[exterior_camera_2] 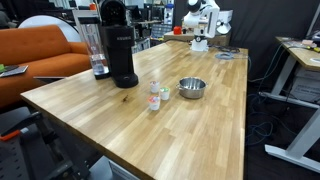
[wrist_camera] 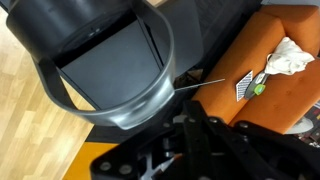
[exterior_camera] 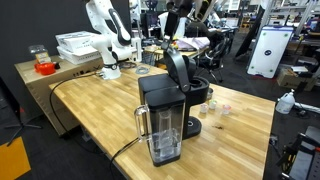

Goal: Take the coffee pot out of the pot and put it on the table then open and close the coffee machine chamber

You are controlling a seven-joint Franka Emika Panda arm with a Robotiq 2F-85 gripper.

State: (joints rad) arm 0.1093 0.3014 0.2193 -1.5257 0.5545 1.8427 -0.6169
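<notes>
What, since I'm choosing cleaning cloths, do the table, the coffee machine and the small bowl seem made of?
Table: apparently light wood, smooth finish; plank seams and grain show.
Coffee machine: probably black plastic, moulded with a soft sheen.
Small bowl: likely bare metal, silvery and reflective.

The light-wood table fills the middle of the frame; on it the black coffee machine stands upper left, a metal bowl near centre, 3 small containers just beside the bowl

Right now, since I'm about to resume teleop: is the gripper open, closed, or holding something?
Gripper: jaws closed, no held thing visible.
</notes>
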